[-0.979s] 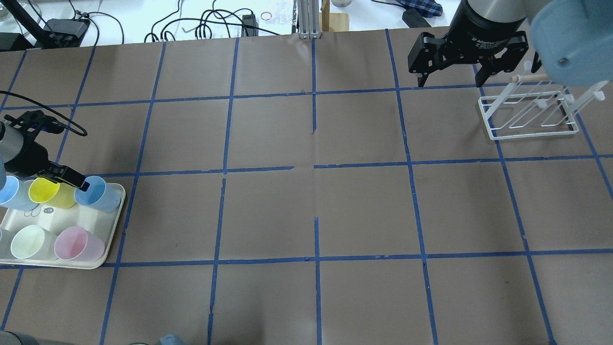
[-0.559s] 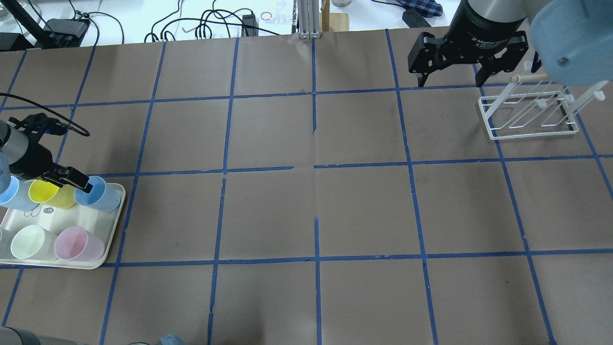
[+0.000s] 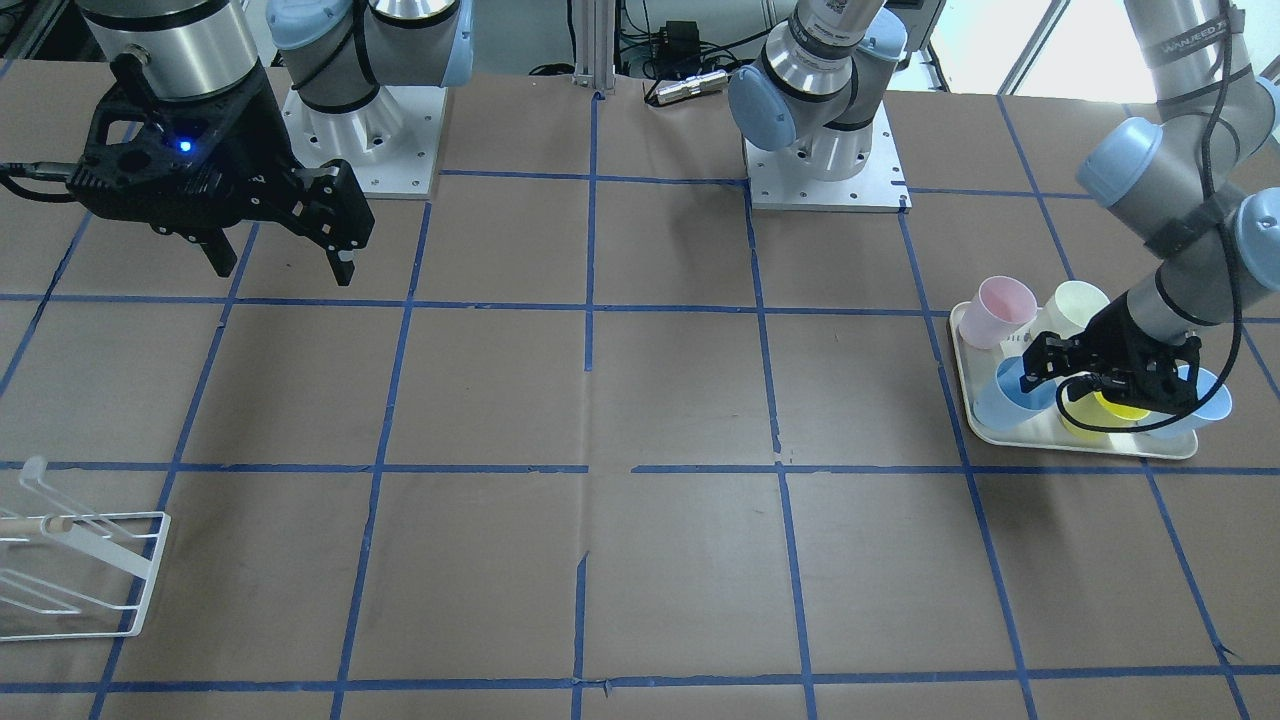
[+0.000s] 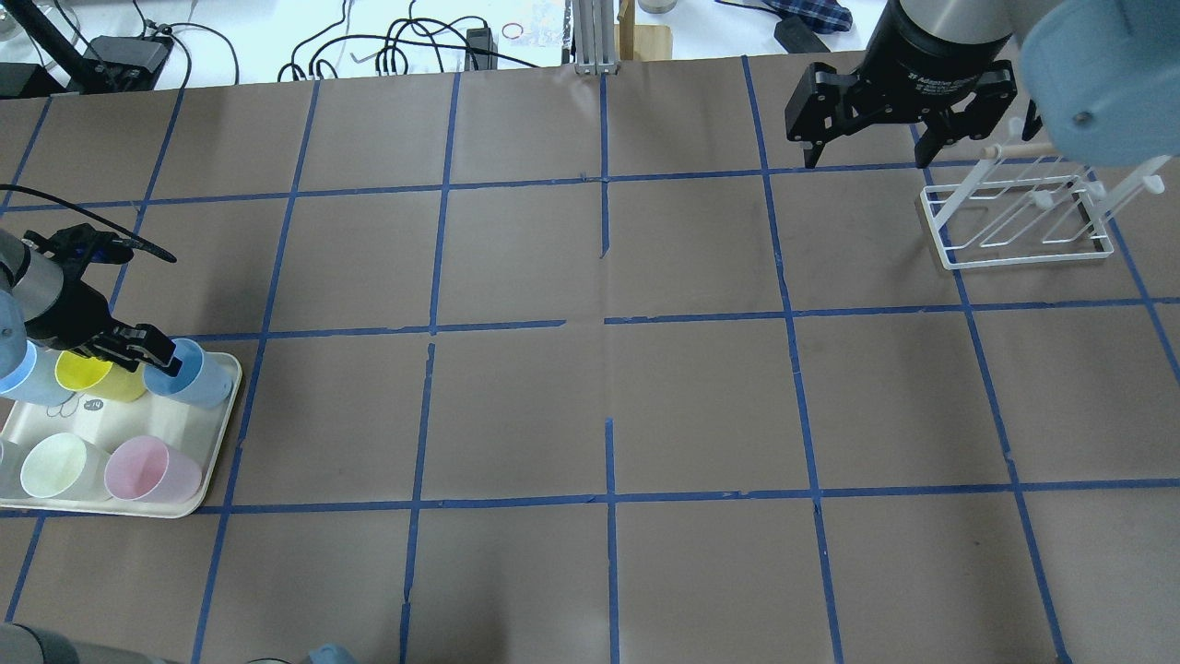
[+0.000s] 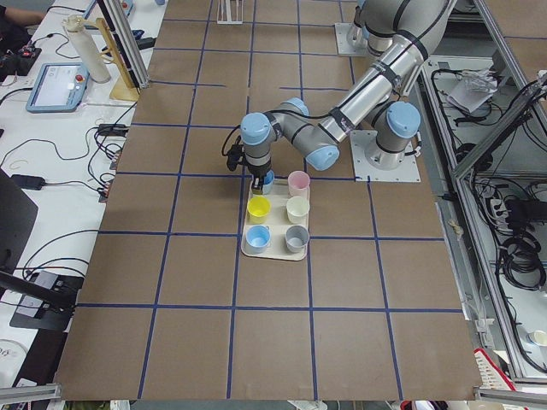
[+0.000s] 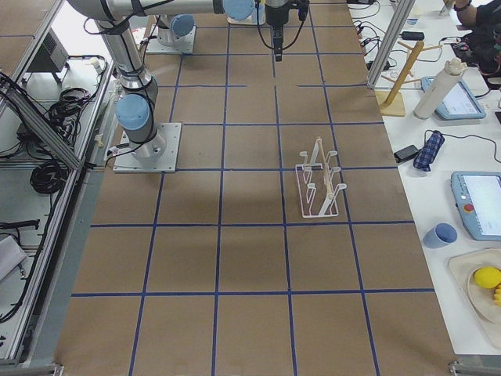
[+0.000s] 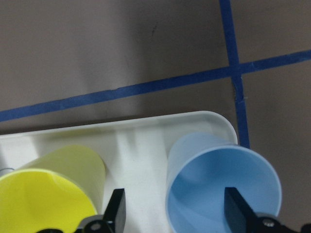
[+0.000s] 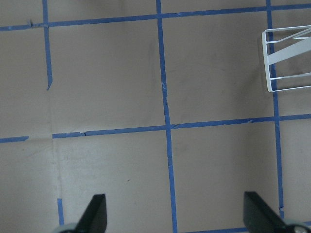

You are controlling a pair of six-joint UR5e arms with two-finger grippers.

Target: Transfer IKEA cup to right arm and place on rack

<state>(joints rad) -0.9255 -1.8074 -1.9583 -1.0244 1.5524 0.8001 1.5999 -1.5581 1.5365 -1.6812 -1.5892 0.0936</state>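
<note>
The IKEA cup (image 4: 198, 378) is a blue tumbler standing upright at the far right corner of the white tray (image 4: 175, 510). It also shows in the front view (image 3: 995, 402) and the left wrist view (image 7: 223, 179). My left gripper (image 4: 157, 353) is open and straddles the cup's wall: one finger (image 7: 235, 208) is inside the cup, the other (image 7: 116, 208) stands between it and the yellow cup (image 4: 83, 369). My right gripper (image 4: 867, 152) hangs open and empty above the table, just left of the white wire rack (image 4: 1014, 217).
The tray also holds a second pale blue cup (image 4: 20, 376), a pale green cup (image 4: 55, 464), a pink cup (image 4: 152, 470) and a grey cup (image 5: 297, 237). The rack (image 3: 80, 570) stands near the table's far right corner. Blue tape lines grid the brown table.
My left wrist has moved down a little and its fingers have settled at the blue cup's rim. The cups and the right arm have not moved.
</note>
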